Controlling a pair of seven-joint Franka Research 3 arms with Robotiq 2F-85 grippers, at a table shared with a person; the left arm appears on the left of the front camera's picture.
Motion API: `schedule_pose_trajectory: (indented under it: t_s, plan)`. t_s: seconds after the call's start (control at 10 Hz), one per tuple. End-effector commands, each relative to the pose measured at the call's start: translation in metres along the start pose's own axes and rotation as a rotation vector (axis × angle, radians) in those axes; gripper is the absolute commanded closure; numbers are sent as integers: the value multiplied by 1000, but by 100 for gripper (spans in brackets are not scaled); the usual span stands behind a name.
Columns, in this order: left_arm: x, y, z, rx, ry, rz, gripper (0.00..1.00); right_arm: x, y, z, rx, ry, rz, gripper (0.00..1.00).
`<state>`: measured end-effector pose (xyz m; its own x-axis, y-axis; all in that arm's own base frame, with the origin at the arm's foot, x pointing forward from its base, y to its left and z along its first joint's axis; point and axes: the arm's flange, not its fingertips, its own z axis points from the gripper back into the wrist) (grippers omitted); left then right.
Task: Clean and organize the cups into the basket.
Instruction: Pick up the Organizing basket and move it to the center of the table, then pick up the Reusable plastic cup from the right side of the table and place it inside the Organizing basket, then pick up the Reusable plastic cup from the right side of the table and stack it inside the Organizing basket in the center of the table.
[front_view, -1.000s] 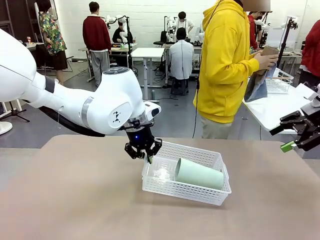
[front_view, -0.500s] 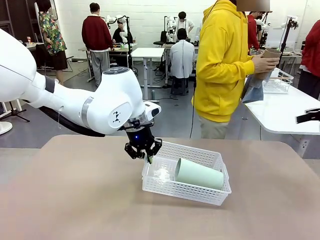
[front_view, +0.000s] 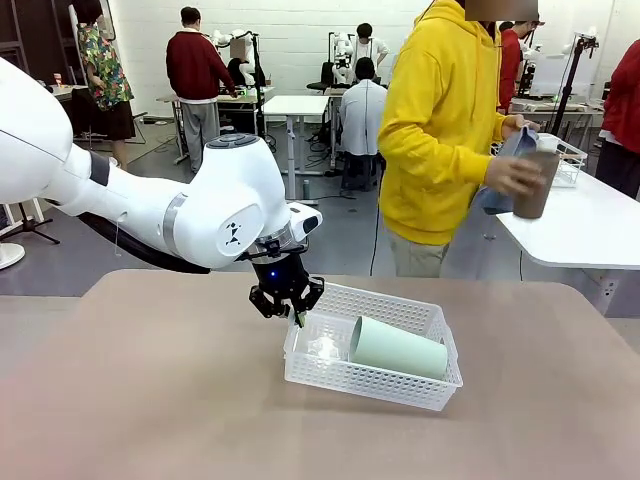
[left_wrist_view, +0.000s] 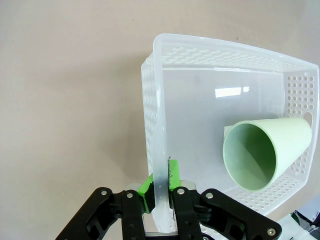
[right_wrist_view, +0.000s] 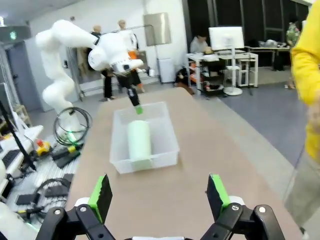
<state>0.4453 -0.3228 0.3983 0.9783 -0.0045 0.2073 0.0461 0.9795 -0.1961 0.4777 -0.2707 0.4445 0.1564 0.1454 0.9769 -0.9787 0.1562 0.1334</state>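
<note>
Mint cup (front_view: 398, 347) lying in basket (front_view: 372, 381), left pincer (left_wrist_view: 160, 187) clamping rim

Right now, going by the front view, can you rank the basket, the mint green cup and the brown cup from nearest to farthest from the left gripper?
1. The basket: its left end wall is clamped in the left gripper.
2. The mint green cup: on its side inside the basket, toward the right end.
3. The brown cup: far right, held in the person's hand.
</note>
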Motion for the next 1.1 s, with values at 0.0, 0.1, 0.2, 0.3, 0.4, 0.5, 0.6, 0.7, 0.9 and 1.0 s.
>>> schedule_pose_trajectory:
  t_s: [0.0, 0.1, 0.2, 0.3, 0.4, 0.5, 0.6, 0.7, 0.9, 1.0]
  plan:
    - [0, -1, 0, -3, -1, -6, 100, -17, 5, 0, -55, 54, 59, 0]
    - [0, -1, 0, -3, -1, -6, 100, -24, 6, 7, -22, 69, 65, 0]
    - [0, -1, 0, -3, -1, -6, 100, -29, 8, 12, 0, 83, 62, 0]
    - [0, -1, 0, -3, -1, -6, 100, -29, 6, 13, 86, 81, 32, 0]
    - [0, -1, 0, -3, -1, -6, 100, -19, 3, 12, -30, 65, 52, 0]
    - [0, -1, 0, -3, -1, -6, 100, -19, 3, 12, -30, 65, 52, 0]
    - [0, -1, 0, -3, -1, -6, 100, -19, 3, 12, -30, 65, 52, 0]
    - [0, -1, 0, -3, -1, -6, 100, -19, 3, 12, -30, 65, 52, 0]
    - [0, -1, 0, -3, -1, -6, 100, -19, 3, 12, -30, 65, 52, 0]
    - [0, -1, 0, -3, -1, -6, 100, -19, 3, 12, -30, 65, 52, 0]
